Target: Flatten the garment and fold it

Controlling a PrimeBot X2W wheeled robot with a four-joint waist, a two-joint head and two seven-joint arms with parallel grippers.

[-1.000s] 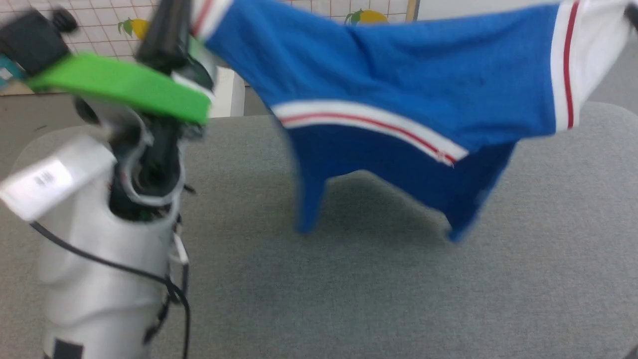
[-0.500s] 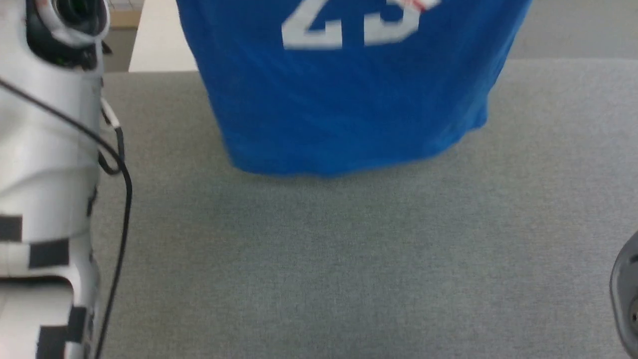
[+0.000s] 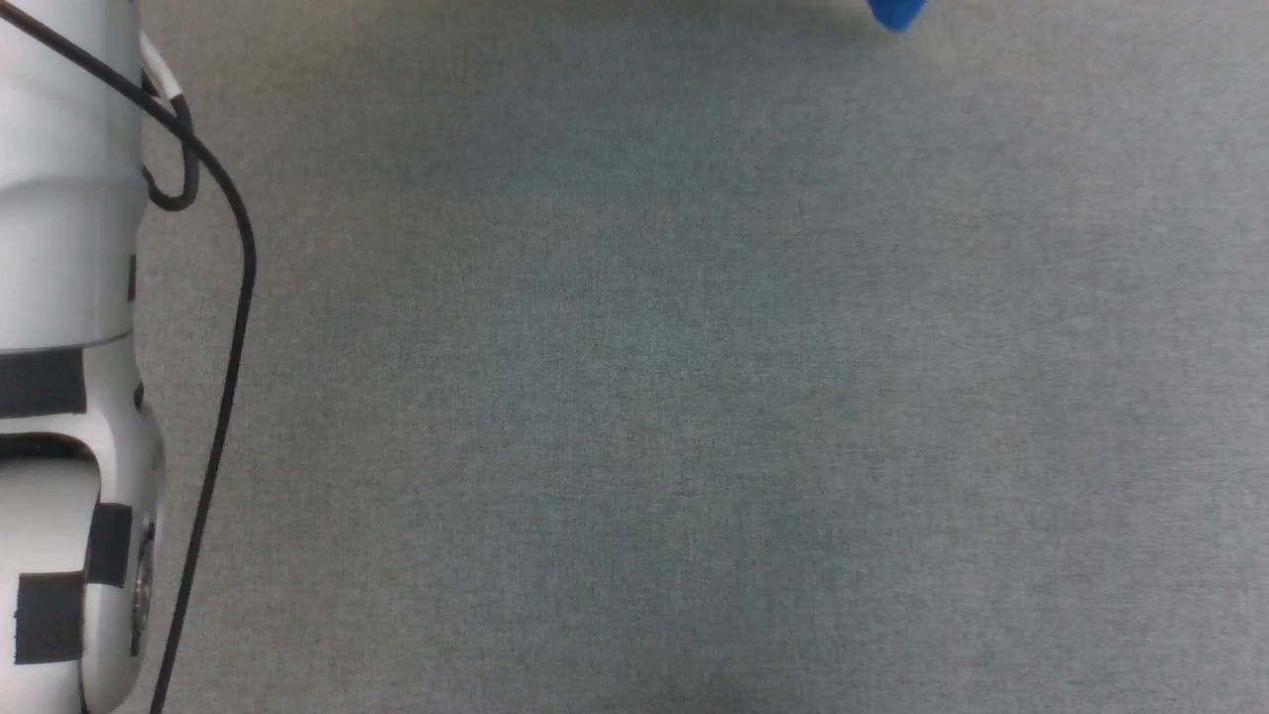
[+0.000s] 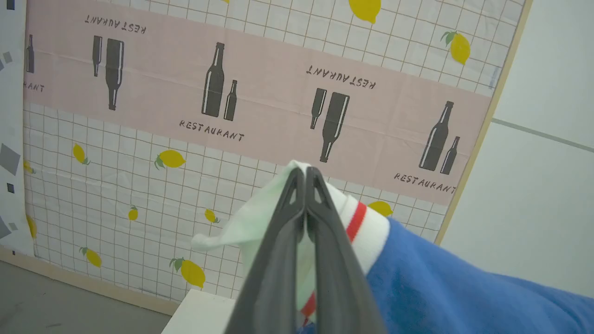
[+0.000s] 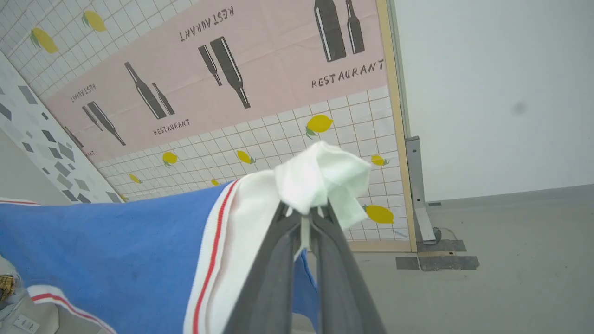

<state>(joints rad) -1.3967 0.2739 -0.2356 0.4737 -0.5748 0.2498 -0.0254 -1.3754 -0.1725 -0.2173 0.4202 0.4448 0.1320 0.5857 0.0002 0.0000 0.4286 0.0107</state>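
Note:
The garment (image 5: pixel 120 250) is a royal-blue jersey with white bands and thin red stripes, held up in the air between both arms. In the left wrist view my left gripper (image 4: pixel 305 174) is shut on a white band of the garment (image 4: pixel 445 287), blue fabric trailing off to the lower right. In the right wrist view my right gripper (image 5: pixel 306 214) is shut on a bunched white band, the blue body stretching away to the left. In the head view just a small blue tip of the garment (image 3: pixel 897 14) hangs in at the top edge, above the grey table (image 3: pixel 694 397).
My pale left forearm (image 3: pixel 59 248) with a black cable (image 3: pixel 233 297) stands along the head view's left edge. Behind the garment is a tiled wall panel (image 4: pixel 185 116) with lemons and bottle prints. A white block (image 4: pixel 199 311) stands below it.
The head view has tilted down, so the jersey has slid up past the top of the picture; just a blue tip remains. The left arm has shifted up the frame too.

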